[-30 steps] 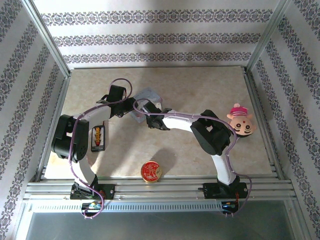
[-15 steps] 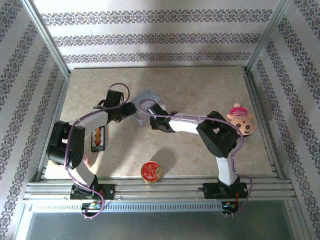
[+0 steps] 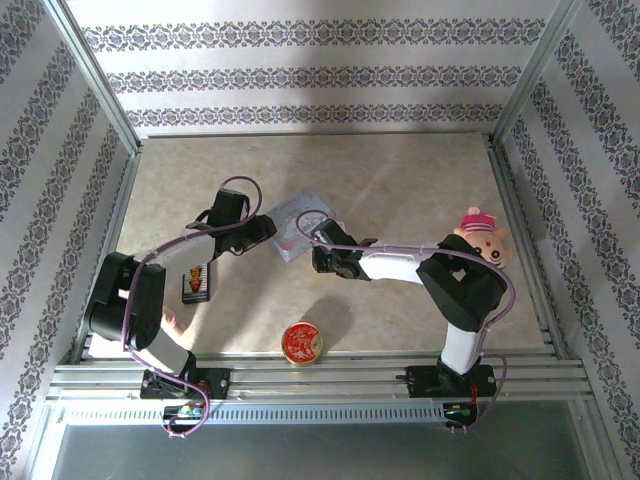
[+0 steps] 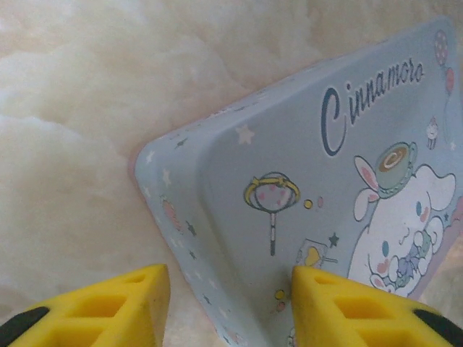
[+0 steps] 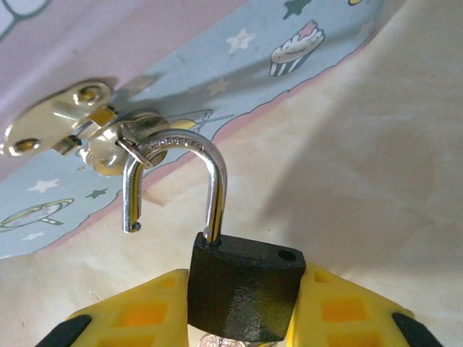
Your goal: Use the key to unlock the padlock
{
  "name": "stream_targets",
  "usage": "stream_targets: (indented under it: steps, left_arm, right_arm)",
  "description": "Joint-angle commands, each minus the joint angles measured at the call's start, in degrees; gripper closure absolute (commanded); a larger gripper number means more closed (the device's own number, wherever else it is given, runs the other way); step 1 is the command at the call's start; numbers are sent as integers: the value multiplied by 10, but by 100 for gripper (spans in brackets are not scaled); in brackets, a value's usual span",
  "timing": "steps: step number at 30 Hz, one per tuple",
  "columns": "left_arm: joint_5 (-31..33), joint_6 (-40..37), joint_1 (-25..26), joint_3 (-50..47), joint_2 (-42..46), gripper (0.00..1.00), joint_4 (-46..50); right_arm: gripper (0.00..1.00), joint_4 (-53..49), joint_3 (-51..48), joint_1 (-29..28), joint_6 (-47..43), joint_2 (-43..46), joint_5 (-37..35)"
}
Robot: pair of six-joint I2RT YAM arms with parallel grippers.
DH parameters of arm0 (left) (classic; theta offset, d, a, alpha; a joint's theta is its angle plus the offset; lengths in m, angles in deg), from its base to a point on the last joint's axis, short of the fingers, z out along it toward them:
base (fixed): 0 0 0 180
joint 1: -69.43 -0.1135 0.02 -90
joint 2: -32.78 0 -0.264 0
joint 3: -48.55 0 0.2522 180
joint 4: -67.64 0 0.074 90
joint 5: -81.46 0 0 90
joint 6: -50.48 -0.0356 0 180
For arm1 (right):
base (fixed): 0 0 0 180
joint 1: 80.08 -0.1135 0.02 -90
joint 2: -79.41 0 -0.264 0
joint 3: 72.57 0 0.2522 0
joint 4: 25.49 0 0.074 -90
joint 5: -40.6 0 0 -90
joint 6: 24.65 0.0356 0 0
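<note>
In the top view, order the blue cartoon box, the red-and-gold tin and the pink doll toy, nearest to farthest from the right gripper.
From the right gripper:
1. the blue cartoon box, directly at its fingertips, mid-table.
2. the round red-and-gold tin, at the near edge.
3. the pink doll toy, by the right edge.

Robot lab test cell, dressed up as home.
- Rig: left arm and right arm bolted to aluminium rail at near edge of counter.
- Purple cables looped along arms.
- Bare aluminium frame posts at corners.
- Walls are flat panels of striped floral wallpaper.
- Counter surface has beige marble print.
- Staged household props: round red-and-gold tin, plush doll head, pastel-blue Cinnamoroll box.
</note>
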Motion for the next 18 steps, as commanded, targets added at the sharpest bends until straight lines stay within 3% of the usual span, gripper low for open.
stream_targets:
  steps: [1, 9, 13, 15, 18]
  left_arm:
    - [0, 6, 12, -20, 1, 56, 16]
    - [-9, 12, 28, -19, 9, 55, 11]
    - [-8, 18, 29, -28, 17, 49, 6]
    - [-4, 19, 30, -30, 25, 38, 6]
    - [8, 10, 35, -30, 40, 8, 8]
  right_arm:
    - [99, -8, -23, 9, 2, 14, 3]
    - [98, -5, -33, 17, 25, 9, -2]
    - [98, -6, -27, 17, 42, 8, -6]
    - [98, -5, -27, 17, 48, 11, -8]
    - [98, -6, -28, 17, 52, 15, -9]
